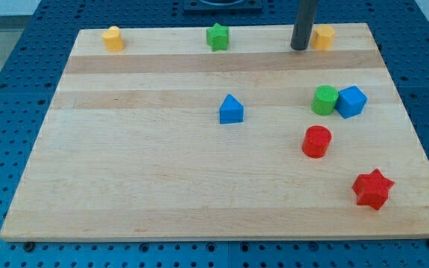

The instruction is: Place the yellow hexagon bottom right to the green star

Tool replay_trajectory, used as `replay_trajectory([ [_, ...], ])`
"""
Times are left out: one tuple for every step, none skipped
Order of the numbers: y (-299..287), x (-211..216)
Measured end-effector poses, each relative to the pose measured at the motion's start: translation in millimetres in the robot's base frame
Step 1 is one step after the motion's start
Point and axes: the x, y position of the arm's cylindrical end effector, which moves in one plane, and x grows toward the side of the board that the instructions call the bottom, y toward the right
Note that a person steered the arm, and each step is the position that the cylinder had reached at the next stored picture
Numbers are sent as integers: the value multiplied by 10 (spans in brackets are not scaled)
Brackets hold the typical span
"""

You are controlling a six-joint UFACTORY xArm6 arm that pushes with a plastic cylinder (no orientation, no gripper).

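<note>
The arm carries no jawed tool, only a straight dark rod, so nothing opens, closes or clamps; its tip (299,48) rests on the pale wooden desk (147,179) near the far edge. Taking the small green star-shaped block (217,36) as the landmark: the rod's tip stands well to the view's right of it, and the small yellow hexagonal block (323,36) sits just beyond the tip, further right, touching or almost touching the rod.

A second yellow block (112,38), its shape hard to make out, lies well to the view's left of the star. The blue block (231,109) lies below the star, slightly right.

The hexagon looks light, rigid and smooth-sided, so it should slide readily on the wood and may twist or slip off the rod if pushed off-centre. It cannot be gripped; contact belongs on a flat side face. To drive it left and downward toward the star's lower right, the tip probably needs to pass round to the block's right side first.
</note>
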Motion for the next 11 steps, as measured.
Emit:
replay_trajectory([
  [0,-110],
  [11,-119],
  [80,-119],
  [177,-119],
  [196,-119],
  [196,-111],
  [196,53],
  [183,290],
  [166,395],
  [392,395],
  [883,458],
])
